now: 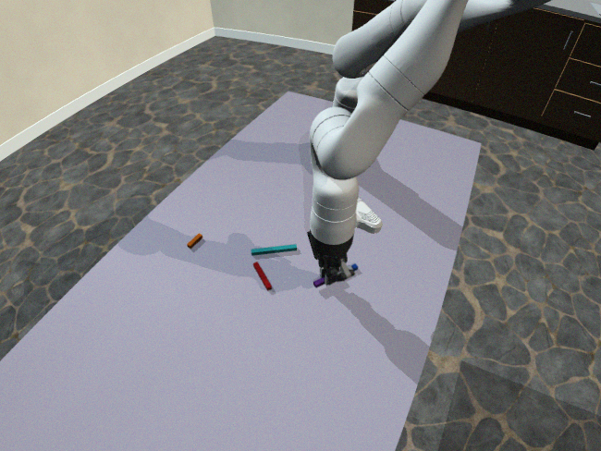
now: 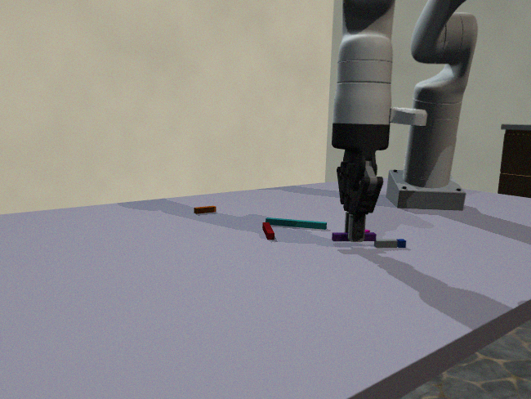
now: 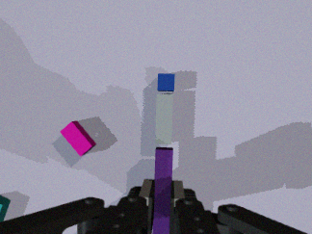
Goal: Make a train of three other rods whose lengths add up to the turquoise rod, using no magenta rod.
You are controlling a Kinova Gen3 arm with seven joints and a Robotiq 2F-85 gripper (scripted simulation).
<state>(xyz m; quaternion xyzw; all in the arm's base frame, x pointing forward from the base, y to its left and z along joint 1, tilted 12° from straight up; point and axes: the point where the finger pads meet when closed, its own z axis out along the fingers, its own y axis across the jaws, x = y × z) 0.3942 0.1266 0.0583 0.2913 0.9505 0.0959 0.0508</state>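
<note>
My gripper (image 1: pixel 334 277) (image 2: pixel 355 232) (image 3: pixel 163 195) is shut on the purple rod (image 1: pixel 318 282) (image 2: pixel 346 235) (image 3: pixel 163 187) and holds it down at the table, flat. In the wrist view the purple rod lies in line with the grey rod (image 3: pixel 164 119) (image 2: pixel 385 243) and the blue rod (image 3: pixel 166 82) (image 1: pixel 354 266) (image 2: pixel 401 243), its far end close to the grey rod's near end. The grey and blue rods lie end to end. The turquoise rod (image 1: pixel 274 249) (image 2: pixel 296 223) lies to the left of the gripper. The magenta rod (image 3: pixel 77 138) lies apart, to the left of the line.
A red rod (image 1: pixel 262 275) (image 2: pixel 268 230) lies near the turquoise rod's left end. An orange rod (image 1: pixel 194 240) (image 2: pixel 204 209) lies farther left, alone. The arm's base (image 2: pixel 424 195) stands behind the gripper. The table's right edge is near the blue rod.
</note>
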